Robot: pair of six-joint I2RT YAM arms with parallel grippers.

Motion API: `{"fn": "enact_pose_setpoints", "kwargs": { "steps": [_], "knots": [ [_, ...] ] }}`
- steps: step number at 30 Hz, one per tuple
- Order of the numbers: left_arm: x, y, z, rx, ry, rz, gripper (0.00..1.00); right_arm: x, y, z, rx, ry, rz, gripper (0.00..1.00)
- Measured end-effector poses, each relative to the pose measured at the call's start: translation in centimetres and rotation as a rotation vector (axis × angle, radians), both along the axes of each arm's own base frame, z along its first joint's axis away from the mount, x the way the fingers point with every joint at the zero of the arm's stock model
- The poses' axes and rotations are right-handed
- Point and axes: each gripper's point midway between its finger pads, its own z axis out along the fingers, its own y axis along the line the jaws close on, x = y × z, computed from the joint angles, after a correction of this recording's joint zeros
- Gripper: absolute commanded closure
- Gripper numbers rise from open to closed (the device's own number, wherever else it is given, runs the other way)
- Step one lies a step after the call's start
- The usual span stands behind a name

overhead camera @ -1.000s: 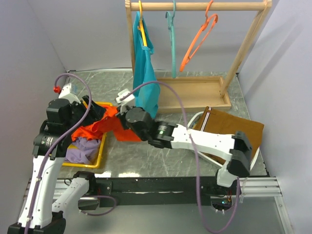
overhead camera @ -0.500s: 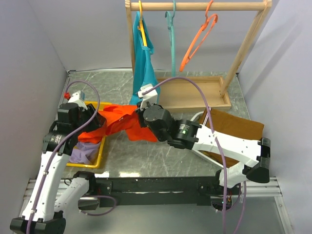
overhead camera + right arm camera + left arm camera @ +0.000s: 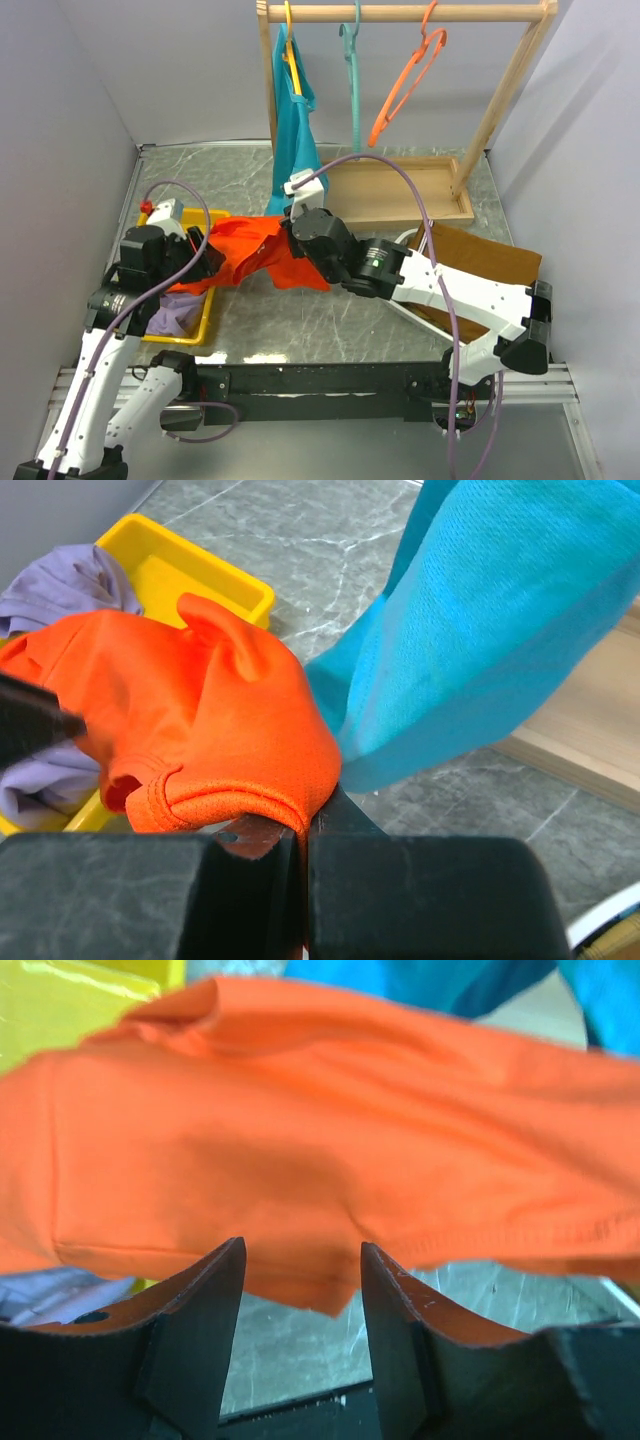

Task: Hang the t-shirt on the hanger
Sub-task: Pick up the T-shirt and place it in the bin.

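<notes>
Since a sec ago R hand (image 3: 292, 226) has swung from left of ctr toward mid-frame in the top view, dragging the tee (image 3: 250, 255) w/ it. L arm has dropped lower at the left edge.

Tee, orange-red, now lies stretched across left-centre of the top view, from the upper right corner of the tray (image 3: 207, 312) out over the desk (image 3: 300, 320) to R hand.

R hand: fingers pressed together, clamped on a fold at the tee's edge. In the R wrist view the cloth bulges up over the closed tips.

L hand (image 3: 300, 1250) sits at the tee's left end. L wrist view shows its 2 fingers apart, w/ the tee's hem just past the tips and dipping slightly btw them, not pinched.

Hanger (image 3: 405, 85), thin orange, hangs tilted from the rail (image 3: 400, 12) in the upper right-centre, well apart from the tee.

Teal top (image 3: 298, 160) hangs on a yellow hanger (image 3: 288, 20) at the rail's left end, its lower edge just behind R hand. Teal hanger (image 3: 353, 80) hangs btw the other two.

Lilac cloth (image 3: 170, 312) lies in the yellow tray at lower left, partly under the tee. Brown sheet (image 3: 490, 265) lies at right, under R arm.
</notes>
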Motion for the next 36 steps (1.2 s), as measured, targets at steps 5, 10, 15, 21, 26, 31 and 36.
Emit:
{"fn": "enact_pose_setpoints", "kwargs": {
  "steps": [5, 10, 15, 21, 26, 31, 36],
  "knots": [
    [-0.8, -1.0, -1.5, -0.011, 0.038, -0.030, 0.41, 0.6, 0.4, -0.3, -0.015, 0.015, 0.004, 1.00],
    [-1.2, -1.7, -2.1, -0.025, 0.060, -0.037, 0.40, 0.8, 0.5, -0.3, -0.013, 0.024, 0.016, 1.00],
    [-1.9, -3.0, -3.4, -0.037, 0.106, -0.060, 0.41, 1.1, 0.4, -0.2, -0.008, 0.028, 0.017, 1.00],
    [-1.8, -3.7, -4.8, -0.022, 0.160, -0.038, 0.45, 1.2, 0.4, -0.1, 0.000, 0.033, 0.024, 1.00],
    [-1.0, -2.9, -5.3, 0.005, 0.166, 0.045, 0.61, 1.1, 0.6, -0.1, 0.007, 0.040, 0.033, 1.00],
    [0.1, -2.2, -5.7, 0.046, 0.163, 0.108, 0.84, 0.8, 0.5, -0.3, 0.014, 0.050, 0.041, 1.00],
    [1.4, -2.1, -3.8, 0.067, 0.121, 0.132, 0.99, 0.5, -0.2, 0.1, 0.024, 0.052, 0.040, 1.00]
  ]
}}
